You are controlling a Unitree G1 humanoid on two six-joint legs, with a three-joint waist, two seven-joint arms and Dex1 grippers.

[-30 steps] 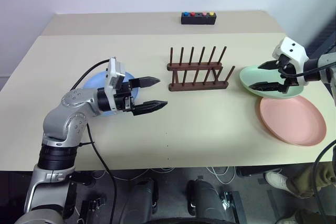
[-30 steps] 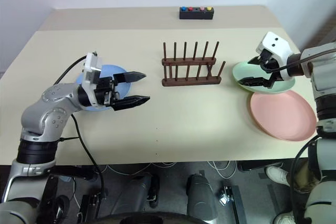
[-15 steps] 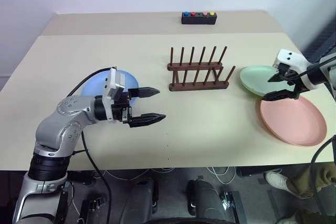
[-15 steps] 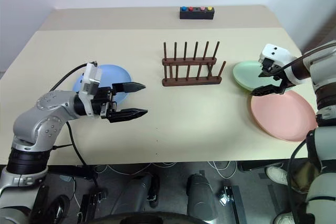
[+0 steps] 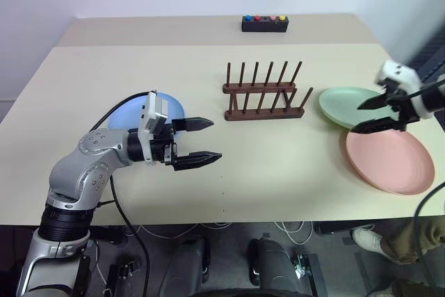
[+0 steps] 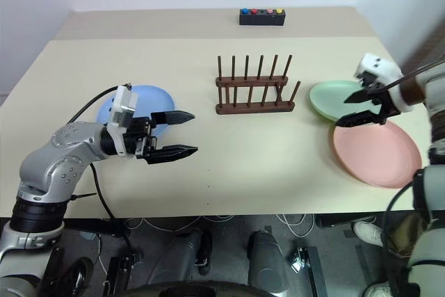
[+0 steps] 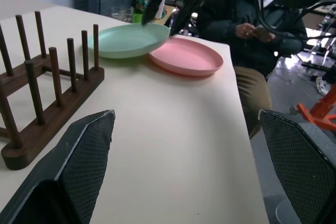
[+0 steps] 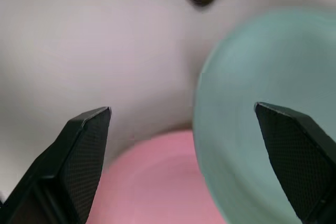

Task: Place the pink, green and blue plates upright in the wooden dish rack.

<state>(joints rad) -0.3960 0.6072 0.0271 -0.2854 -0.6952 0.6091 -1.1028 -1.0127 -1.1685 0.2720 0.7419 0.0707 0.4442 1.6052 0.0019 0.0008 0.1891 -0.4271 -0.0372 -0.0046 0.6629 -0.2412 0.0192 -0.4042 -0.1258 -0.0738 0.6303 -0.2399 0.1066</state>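
Right of the rack (image 5: 264,93), right fingers (image 5: 379,101) spread, empty, above green plate (image 5: 348,104) overlapping pink plate (image 5: 389,160). Left of the rack, left fingers (image 5: 198,124) spread, empty, beside blue plate (image 5: 132,109). All plates flat on table (image 5: 278,172).

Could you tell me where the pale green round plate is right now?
The pale green round plate lies on the table's right side, between the dark wooden peg rack and the pink round plate, overlapping the latter's rim.

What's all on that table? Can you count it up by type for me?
Plates: 3, the pink plate, the green plate, the blue plate
Wooden dish rack: 1
Black button box: 1
Total: 5
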